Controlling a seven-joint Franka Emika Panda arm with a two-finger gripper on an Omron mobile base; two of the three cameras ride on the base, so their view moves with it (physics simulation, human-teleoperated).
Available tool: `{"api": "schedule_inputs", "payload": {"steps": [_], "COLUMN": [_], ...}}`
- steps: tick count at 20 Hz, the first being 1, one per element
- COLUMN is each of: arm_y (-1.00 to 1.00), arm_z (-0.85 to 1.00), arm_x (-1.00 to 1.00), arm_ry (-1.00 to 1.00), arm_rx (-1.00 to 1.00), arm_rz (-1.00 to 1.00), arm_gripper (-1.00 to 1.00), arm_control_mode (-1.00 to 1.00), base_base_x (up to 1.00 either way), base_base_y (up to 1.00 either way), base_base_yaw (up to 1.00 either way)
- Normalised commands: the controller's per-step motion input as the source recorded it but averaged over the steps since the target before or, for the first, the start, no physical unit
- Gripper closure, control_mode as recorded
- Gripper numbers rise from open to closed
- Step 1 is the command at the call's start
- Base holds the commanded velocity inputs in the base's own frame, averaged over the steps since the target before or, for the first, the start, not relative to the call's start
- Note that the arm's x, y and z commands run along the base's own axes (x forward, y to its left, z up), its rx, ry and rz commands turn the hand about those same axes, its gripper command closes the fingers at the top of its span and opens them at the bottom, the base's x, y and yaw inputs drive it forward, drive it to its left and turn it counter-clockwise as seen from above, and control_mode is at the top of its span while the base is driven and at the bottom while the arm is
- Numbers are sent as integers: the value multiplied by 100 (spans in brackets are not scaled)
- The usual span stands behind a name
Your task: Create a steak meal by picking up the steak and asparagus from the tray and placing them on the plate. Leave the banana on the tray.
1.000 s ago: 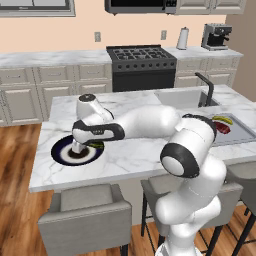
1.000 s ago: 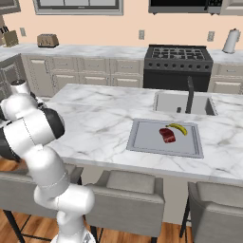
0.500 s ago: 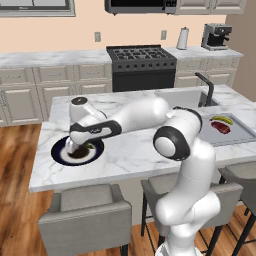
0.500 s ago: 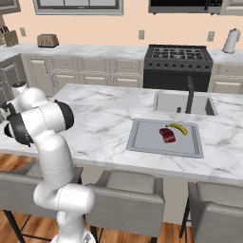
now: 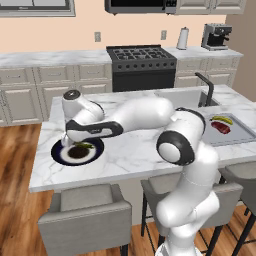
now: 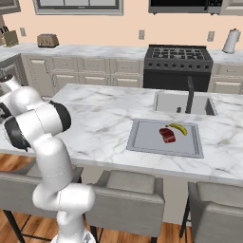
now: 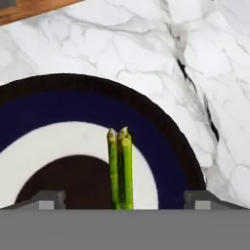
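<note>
counter: white veined marble
plate: round, navy rim
asparagus: thin stalks on plate
gripper: jaws spread, touching nothing

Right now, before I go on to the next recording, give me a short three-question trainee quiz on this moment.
1. True or false: the asparagus lies on the plate.
2. Which things are on the tray? A) steak and banana B) banana alone C) steak and asparagus
3. Fill in: in the hand view the gripper is ____, its fingertips apart on either side of the stalk.

Key:
1. True; the stalk rests across the white ring and brown centre.
2. A; the steak and the banana lie side by side on it.
3. Open.
</note>
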Motion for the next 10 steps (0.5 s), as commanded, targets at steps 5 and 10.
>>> {"api": "schedule_inputs", "payload": {"steps": [5,10], "arm_y": [-93,-100], "arm_z": [52,22], "arm_x": [-67,-50], "arm_ry": [-10,-5], "arm_rx": [4,8], "arm_rz": [-11,-16], "arm_gripper": [-100,-100], "arm_control_mode": [-100,-100], "base_base_x": [0,0], "base_base_y": [0,0], "base_base_yaw": [0,0]}}
